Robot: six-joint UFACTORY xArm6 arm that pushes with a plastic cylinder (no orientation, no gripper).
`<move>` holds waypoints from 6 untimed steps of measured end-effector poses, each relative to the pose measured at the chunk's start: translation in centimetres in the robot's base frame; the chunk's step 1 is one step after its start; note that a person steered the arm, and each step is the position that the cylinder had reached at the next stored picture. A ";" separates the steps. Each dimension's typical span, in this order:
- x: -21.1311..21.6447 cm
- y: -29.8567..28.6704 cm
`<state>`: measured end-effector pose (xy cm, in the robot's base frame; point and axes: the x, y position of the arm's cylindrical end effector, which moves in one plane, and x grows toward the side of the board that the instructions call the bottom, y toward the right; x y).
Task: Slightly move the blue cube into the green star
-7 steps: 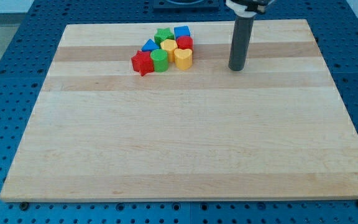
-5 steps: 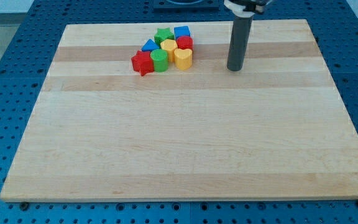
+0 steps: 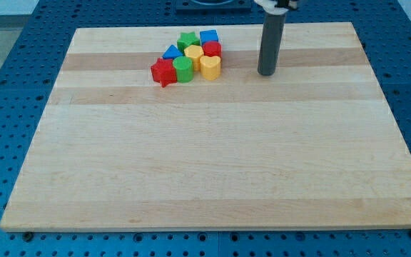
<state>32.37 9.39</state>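
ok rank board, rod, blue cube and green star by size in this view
1. board
2. rod, my tip right of the blocks
3. blue cube and green star: look alike, unranked

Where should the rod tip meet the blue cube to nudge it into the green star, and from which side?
Since there is no gripper, push rather than grip. Press my tip on the blue cube's right-hand face, coming from the view's right. The green star sits just to the cube's left, so a short leftward push should close them. My tip now stands well right of the cluster.
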 end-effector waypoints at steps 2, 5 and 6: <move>-4.3 -2.1; -6.2 -6.6; -6.5 -7.3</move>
<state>25.91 2.06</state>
